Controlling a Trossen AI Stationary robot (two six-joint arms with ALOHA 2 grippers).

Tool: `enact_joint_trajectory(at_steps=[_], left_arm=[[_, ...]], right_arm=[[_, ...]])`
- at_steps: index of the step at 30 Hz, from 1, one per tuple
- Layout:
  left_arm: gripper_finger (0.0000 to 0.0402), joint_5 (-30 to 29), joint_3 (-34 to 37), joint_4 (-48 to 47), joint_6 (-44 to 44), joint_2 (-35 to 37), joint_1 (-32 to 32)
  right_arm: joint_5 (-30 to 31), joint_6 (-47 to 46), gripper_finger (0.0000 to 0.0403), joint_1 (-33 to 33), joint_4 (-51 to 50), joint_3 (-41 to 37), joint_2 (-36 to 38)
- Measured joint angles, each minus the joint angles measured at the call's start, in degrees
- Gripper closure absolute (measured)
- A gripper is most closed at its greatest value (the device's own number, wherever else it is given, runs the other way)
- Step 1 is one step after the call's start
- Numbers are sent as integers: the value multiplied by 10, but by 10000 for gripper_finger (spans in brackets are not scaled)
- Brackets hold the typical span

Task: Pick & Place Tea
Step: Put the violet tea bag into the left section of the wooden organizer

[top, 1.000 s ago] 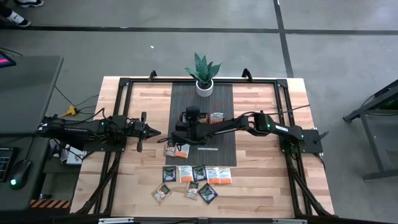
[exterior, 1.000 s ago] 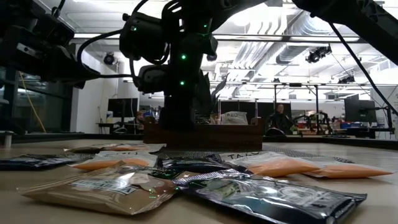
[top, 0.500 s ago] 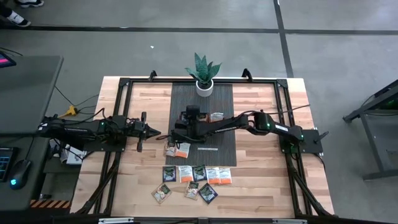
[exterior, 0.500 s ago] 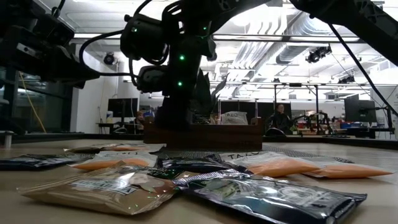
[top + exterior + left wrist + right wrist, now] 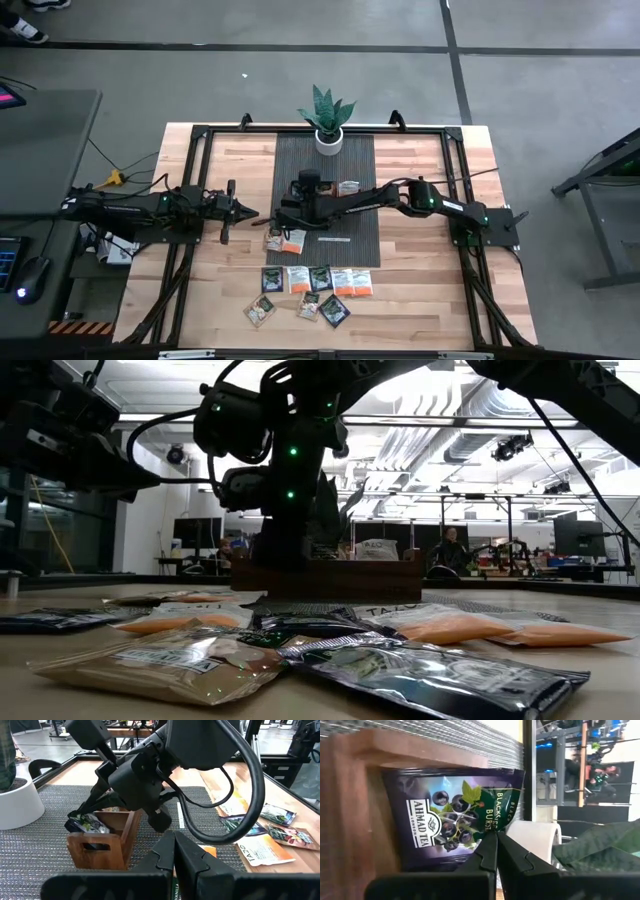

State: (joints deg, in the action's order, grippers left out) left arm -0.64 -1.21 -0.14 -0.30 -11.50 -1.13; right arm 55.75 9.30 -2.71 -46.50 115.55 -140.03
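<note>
The tea lies as several flat packets (image 5: 305,290) on the near part of the table, dark, orange and pale; two more (image 5: 283,240) lie at the mat's left edge. A brown wooden tray (image 5: 100,847) stands on the dark mat (image 5: 355,225), with an orange packet (image 5: 347,187) in it. My right gripper (image 5: 492,840) reaches over the tray's left end, shut on a dark purple-green tea packet (image 5: 445,815) that sits in the end compartment. My left gripper (image 5: 243,212) waits shut above the table's left side, holding nothing. My right gripper pinches the dark packet's edge (image 5: 492,829) between its two fingers, close to one corner. The fingers slant down from the table's right side. The packet stands tilted in the tray's end compartment (image 5: 86,823), its flat side against the wooden wall (image 5: 360,810).
A potted green plant (image 5: 328,120) in a white pot stands just behind the tray at the mat's far end. A black metal frame (image 5: 200,135) runs around the table. Bare wood shows right of the mat (image 5: 420,260).
</note>
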Motion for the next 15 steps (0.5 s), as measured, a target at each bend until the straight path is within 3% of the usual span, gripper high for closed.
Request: enact_joint_trajectory(at_steps=[8,15], left_arm=[[401,0,0,0,0,0,0],[401,0,0,0,0,0,0]], right_arm=[[-42,-2,390,-1,-3,0,0],[-35,1,303,-1,-4,0,0]])
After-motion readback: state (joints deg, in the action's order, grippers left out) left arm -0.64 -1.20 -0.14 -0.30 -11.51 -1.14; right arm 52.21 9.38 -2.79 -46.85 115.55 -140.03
